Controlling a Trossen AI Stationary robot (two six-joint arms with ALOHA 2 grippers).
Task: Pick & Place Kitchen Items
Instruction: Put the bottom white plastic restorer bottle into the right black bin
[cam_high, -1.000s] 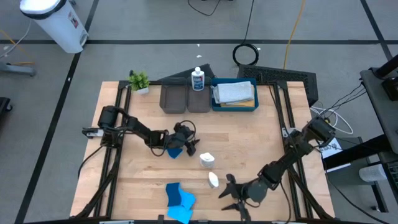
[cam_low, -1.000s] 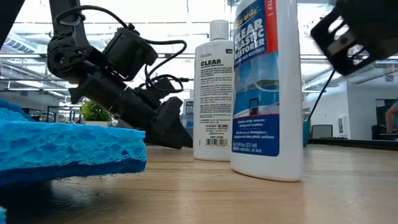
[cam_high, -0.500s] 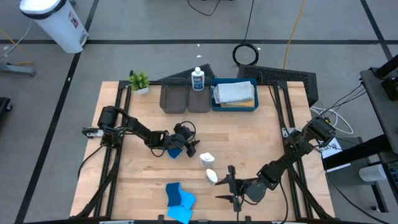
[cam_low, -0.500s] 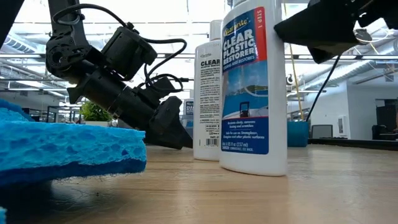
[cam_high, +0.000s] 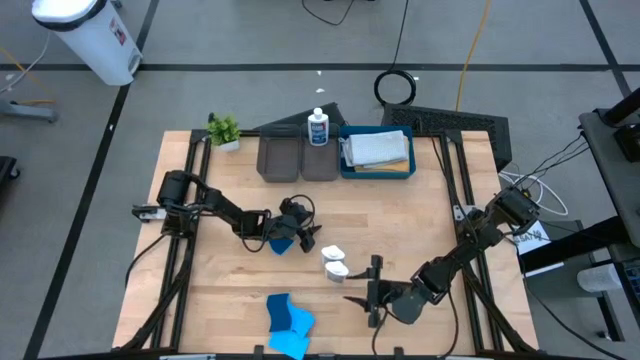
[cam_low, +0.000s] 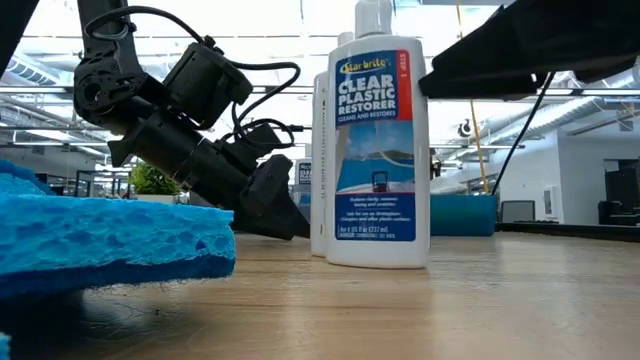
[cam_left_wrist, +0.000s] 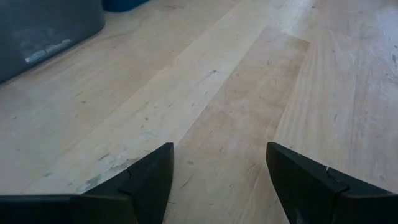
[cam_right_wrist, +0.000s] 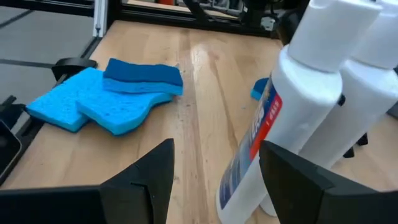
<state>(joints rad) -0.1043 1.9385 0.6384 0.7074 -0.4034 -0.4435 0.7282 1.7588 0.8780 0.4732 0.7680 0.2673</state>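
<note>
Beside the near white bottle (cam_high: 340, 270), right gripper (cam_high: 372, 292) part open: centre fingers around its body before closing.

Grey floor (cam_high: 230, 60) with dark tape lines; white bin (cam_high: 88, 35) far left; coiled black cable (cam_high: 396, 88) beyond table. Bright ceiling lights (cam_low: 290, 25) overhead.

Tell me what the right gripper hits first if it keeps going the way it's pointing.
Probably the nearer white bottle: the right gripper is open and aimed at its upper part, with a second bottle close beside it. Contact isn't clear yet.
</note>
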